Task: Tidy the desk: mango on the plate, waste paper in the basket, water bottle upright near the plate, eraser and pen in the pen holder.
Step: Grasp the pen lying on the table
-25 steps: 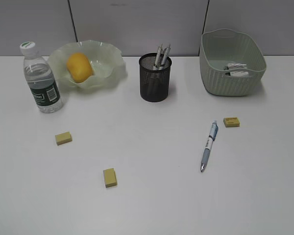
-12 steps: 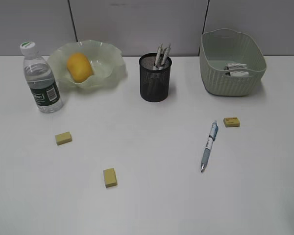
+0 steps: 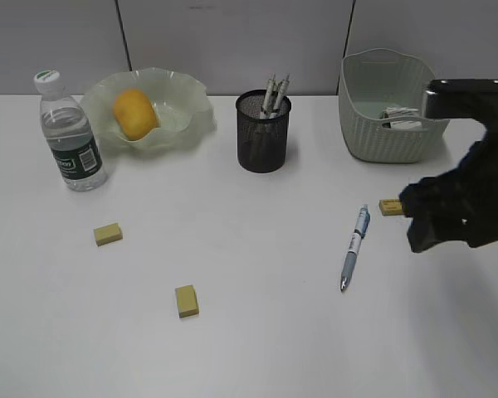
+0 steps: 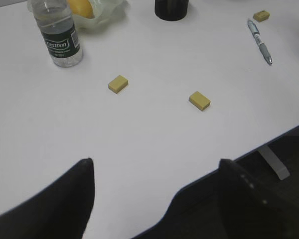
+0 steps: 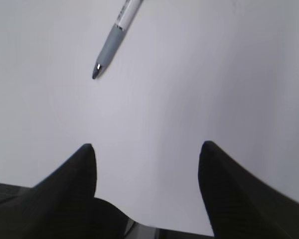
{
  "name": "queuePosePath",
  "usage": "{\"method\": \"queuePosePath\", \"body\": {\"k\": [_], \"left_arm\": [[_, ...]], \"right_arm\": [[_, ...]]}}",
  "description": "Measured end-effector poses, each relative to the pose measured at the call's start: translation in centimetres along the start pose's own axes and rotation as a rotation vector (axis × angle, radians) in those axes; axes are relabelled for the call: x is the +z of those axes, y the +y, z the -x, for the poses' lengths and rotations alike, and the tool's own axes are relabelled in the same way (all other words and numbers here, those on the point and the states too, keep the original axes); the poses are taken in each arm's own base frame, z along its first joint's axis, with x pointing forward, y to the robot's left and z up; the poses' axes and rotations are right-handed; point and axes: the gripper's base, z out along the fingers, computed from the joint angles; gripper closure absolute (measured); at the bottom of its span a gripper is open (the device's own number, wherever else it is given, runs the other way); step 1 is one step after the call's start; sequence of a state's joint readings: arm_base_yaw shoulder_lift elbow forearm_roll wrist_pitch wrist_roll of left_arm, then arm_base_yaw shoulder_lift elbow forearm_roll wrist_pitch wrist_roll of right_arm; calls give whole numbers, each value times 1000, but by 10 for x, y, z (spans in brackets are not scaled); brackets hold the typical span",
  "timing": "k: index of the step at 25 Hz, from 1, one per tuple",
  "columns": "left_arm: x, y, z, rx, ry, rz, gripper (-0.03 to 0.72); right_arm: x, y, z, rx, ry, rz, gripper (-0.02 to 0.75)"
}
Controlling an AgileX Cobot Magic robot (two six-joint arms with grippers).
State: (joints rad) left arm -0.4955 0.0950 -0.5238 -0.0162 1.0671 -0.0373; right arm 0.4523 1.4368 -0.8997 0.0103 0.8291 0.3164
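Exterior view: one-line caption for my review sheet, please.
Right gripper open beside the pen; mango in plate, water bottle upright, three erasers loose.

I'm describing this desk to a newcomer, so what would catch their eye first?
Probably the black right arm at the right edge, beside a small yellow eraser and the pen. Then the mango in the ruffled green plate at back left, beside the upright water bottle.

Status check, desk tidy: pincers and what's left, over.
Both pincers, left and right, open, empty. Pen and three erasers loose on desk. Nothing blocking pen.
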Motion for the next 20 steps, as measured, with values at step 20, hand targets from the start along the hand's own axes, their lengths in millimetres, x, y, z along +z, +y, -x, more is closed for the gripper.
{"method": "queuePosePath", "body": {"k": [20], "left_arm": [[-5,1,-3,-148,-48,252,113]], "right_arm": [[124,11,68,316,147,-66,244]]}}
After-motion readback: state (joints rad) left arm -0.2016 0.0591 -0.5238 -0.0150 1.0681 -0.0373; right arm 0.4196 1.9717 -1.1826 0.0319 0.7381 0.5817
